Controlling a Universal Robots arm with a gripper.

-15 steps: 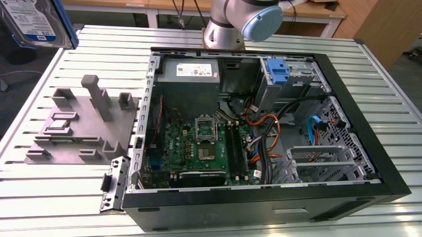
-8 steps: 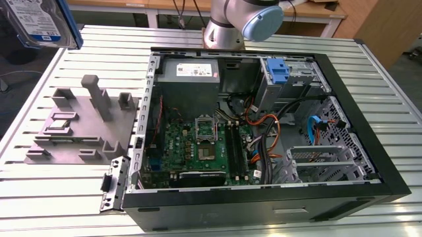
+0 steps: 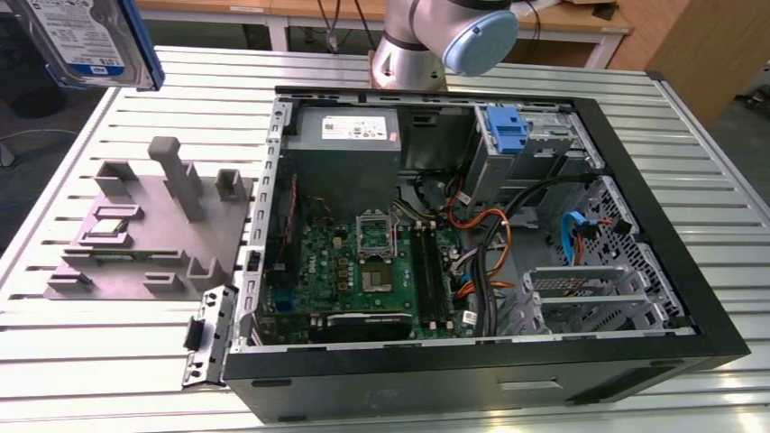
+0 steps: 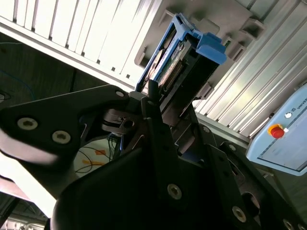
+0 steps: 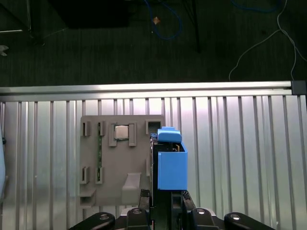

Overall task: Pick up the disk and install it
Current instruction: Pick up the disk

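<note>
The disk [image 3: 85,41] hangs in the upper left corner of the exterior view, raised clear of the slatted metal worktop [image 3: 96,361] and well apart from the open computer case [image 3: 457,379]. In the second wrist view, the gripper [image 4: 170,103] has its jaws clenched on one end of the disk, with the blue carrier bracket at the far end. In the first wrist view, the disk appears edge-on above the grey fixture block [image 5: 117,158], which lies on the worktop. Inside the case, a blue bracket [image 3: 508,131] sits in the drive bay at the upper right of the exterior view, beside the power supply [image 3: 349,126].
</note>
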